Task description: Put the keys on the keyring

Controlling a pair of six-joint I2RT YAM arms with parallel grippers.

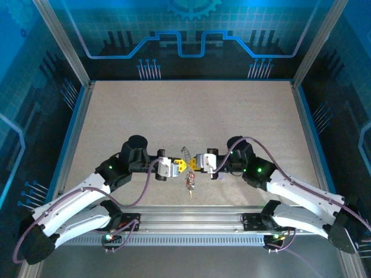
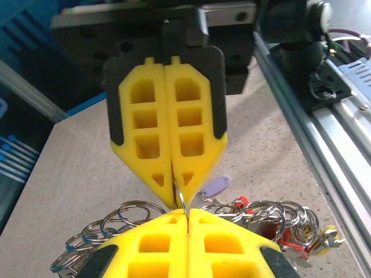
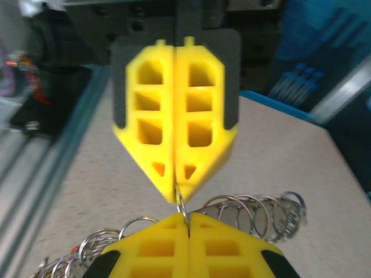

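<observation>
Left wrist: left gripper (image 2: 186,215) pinches the keyring (image 2: 181,197).

**Keyring** (image 2: 181,198): a thin grey wire loop, upright and seen edge-on. It is pinched where the closed tips of the left gripper (image 1: 183,167) and right gripper (image 1: 190,165) meet.

**Keys:** the lilac key (image 2: 215,186) lies apart on the table below, and the red key (image 2: 247,204) is beside the loop. The red key is among silvery split rings (image 2: 272,214) trailing to both sides. Whether the red key is threaded onto the loop cannot be told.

No legible text, label or number anywhere.
</observation>
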